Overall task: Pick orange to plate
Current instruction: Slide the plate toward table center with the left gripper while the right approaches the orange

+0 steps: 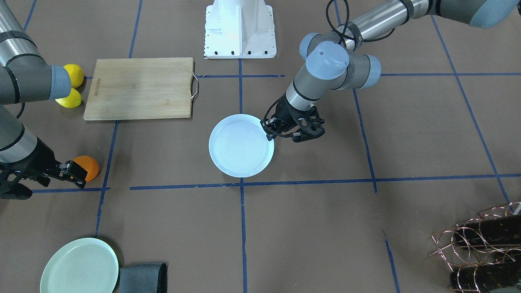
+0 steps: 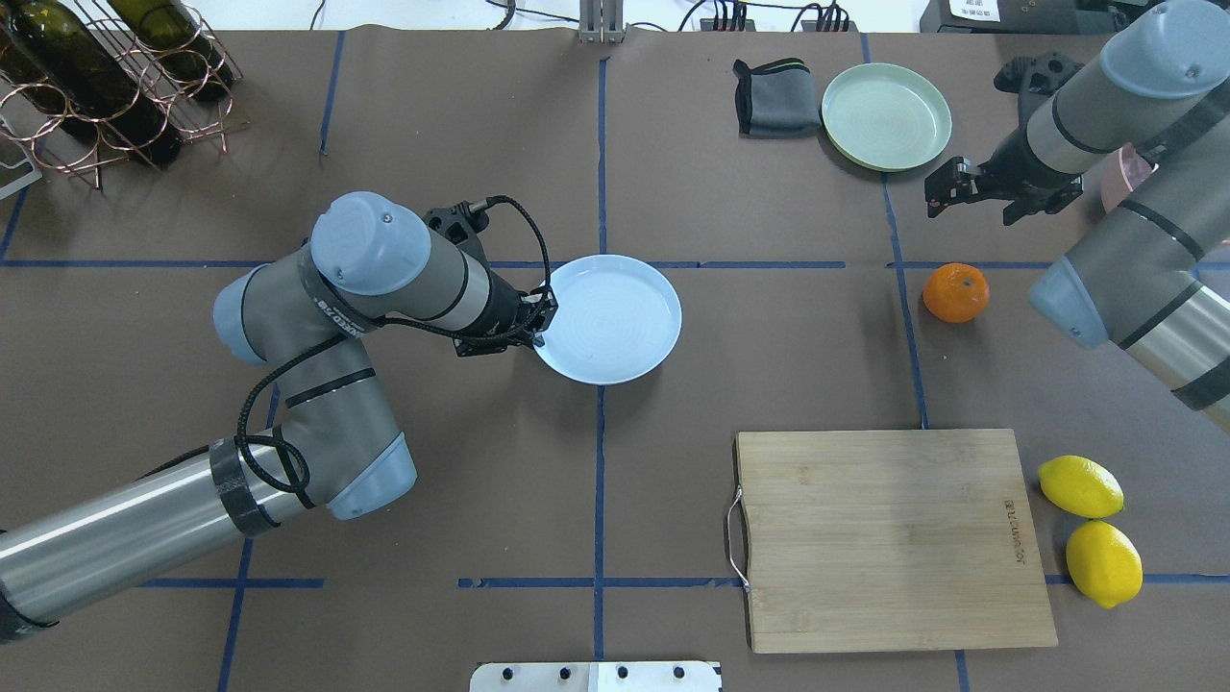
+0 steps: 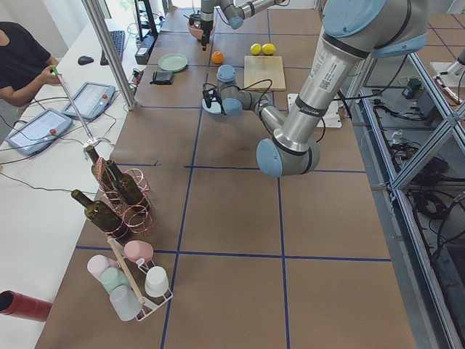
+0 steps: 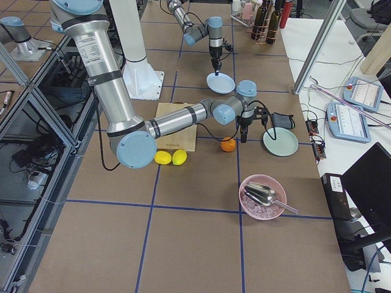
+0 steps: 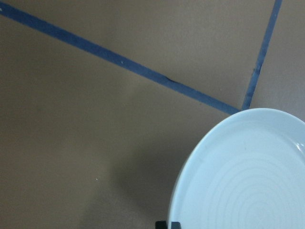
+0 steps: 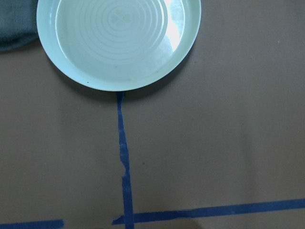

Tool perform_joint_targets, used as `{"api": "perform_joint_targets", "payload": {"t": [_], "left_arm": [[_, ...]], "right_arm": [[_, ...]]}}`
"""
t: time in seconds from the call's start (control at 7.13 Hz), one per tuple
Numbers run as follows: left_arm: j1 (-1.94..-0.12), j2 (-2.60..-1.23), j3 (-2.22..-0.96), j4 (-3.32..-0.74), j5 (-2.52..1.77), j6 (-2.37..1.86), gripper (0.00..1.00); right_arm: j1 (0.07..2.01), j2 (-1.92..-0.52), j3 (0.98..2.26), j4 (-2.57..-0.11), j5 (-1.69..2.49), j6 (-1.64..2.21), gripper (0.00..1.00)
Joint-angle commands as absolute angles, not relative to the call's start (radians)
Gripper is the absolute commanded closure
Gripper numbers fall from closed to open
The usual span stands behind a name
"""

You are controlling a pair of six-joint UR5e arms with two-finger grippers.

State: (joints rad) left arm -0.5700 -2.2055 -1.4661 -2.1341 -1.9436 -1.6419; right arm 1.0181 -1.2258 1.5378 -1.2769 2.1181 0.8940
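"Where's the orange (image 2: 955, 292)?"

"On the bare worktop (image 2: 769, 336), toward the robot's right end, roughly midway between the near and far edges. From across the worktop the right hand (image 1: 79, 175) covers part of it. From overhead that hand sits apart from the fruit, closer to the far edge."

"Fingers spread or together?"

"Spread. They show as two separate dark shapes."

"And the plate (image 2: 625, 360)?"

"Around the worktop's middle. The left hand (image 2: 540, 330) is at its rim. Its wrist camera cuts off most of the plate and catches only two dark fingertips (image 5: 167, 225) at the frame's bottom edge. The hand is clamped on the rim."
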Motion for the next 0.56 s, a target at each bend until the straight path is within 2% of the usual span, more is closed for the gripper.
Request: {"api": "perform_joint_targets", "payload": {"t": [0.0,0.14,0.28,0.42], "left_arm": [[-0.575,-2.201,-1.440,-2.172,-1.927,-1.629,1.00],[-0.587,-2.195,-1.445,-2.175,-1.928,-1.591,0.99],[-0.591,-2.192,-1.447,-2.171,-1.927,-1.548,0.02],[-0.604,-2.171,-1.492,-2.171,-1.931,-1.539,0.00]], "right_arm": [[1.017,-1.226,1.540,-1.276,2.120,0.894,0.00],[1.017,-1.226,1.542,-1.276,2.120,0.894,0.00],[1.011,-1.233,1.542,-1.276,2.118,0.897,0.00],[0.990,-1.242,1.542,-1.276,2.114,0.913,0.00]]}}
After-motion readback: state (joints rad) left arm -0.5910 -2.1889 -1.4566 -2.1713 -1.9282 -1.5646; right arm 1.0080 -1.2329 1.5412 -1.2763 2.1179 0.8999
